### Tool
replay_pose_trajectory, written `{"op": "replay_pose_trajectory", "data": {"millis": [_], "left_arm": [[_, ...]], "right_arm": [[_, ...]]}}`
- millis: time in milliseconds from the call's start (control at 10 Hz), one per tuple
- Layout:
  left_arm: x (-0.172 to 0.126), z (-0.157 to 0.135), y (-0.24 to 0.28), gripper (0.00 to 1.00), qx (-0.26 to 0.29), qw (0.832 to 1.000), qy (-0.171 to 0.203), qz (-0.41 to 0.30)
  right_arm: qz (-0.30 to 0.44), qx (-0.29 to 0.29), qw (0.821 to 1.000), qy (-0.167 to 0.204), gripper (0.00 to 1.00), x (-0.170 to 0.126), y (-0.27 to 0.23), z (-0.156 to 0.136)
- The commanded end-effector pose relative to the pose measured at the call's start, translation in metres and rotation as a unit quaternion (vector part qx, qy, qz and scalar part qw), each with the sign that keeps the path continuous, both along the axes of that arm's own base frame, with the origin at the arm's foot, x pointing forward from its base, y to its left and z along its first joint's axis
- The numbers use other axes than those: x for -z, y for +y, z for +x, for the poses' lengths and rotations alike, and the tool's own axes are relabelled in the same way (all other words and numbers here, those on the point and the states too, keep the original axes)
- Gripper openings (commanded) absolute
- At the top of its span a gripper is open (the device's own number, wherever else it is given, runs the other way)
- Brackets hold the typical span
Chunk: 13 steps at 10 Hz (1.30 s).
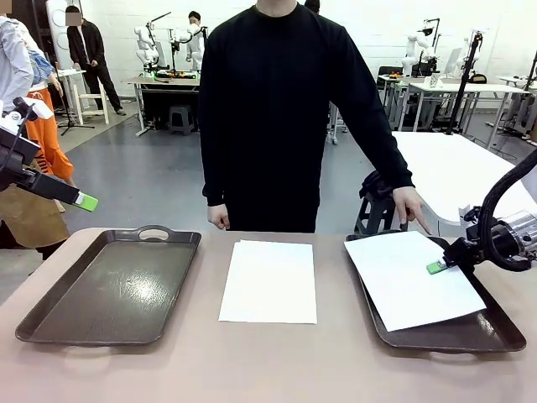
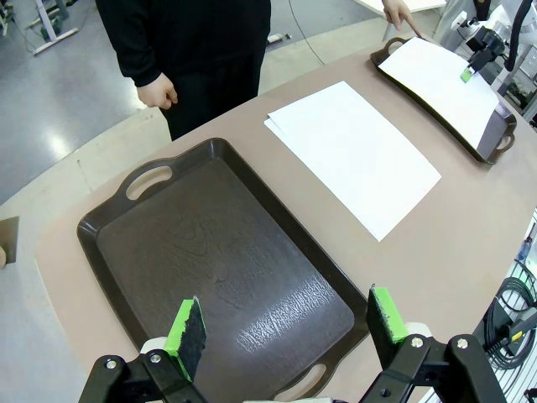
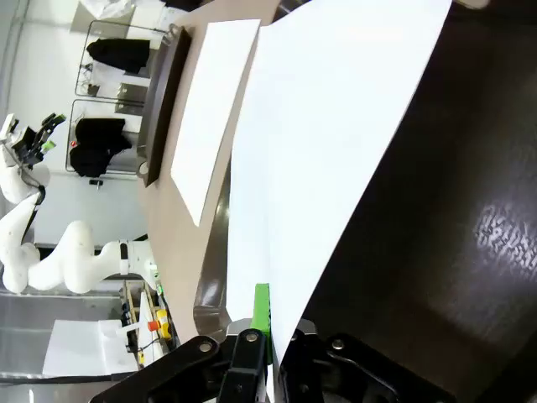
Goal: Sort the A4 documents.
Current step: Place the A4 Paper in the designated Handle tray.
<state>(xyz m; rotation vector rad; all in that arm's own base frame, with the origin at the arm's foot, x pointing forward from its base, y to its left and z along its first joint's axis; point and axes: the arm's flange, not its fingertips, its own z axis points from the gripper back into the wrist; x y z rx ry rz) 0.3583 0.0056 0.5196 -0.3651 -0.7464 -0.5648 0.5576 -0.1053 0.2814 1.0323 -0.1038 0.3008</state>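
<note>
Right end effector [image 1: 436,267] is clenched on an edge of one A4 document [image 1: 411,281], which lies skewed over the right tray [image 1: 495,334], its left side riding on the rim; a good finish would likely square the sheet to the tray and lower it flat inside the rim before letting go; left end effector [image 2: 289,323] hangs released above the left tray [image 1: 109,290]. Counted: two trays; one held sheet; one middle pile [image 1: 270,281] on the surface [image 1: 268,369], showing at least two sheets.

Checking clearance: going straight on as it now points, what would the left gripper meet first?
Likely the bare floor of the dark brown rectangular tray beneath the left gripper, though depth is unclear.
</note>
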Motion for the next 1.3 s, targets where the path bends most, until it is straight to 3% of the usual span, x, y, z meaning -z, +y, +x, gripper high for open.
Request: {"op": "replay_pose_trajectory", "data": {"millis": [0,1100,1200], "left_arm": [[0.001,0.001,0.001,1.0,0.003,1.0,-0.002,-0.005],[0.001,0.001,0.001,1.0,0.003,1.0,-0.002,-0.005],[0.001,0.001,0.001,1.0,0.003,1.0,-0.002,-0.005]], "right_arm": [[-0.021,0.009,1.0,0.02,0.01,-0.002,0.002,-0.01],[-0.037,0.036,0.997,0.052,0.01,0.002,-0.003,-0.021],[-0.042,0.035,0.997,0.052,0.17,0.001,-0.003,-0.021]]}}
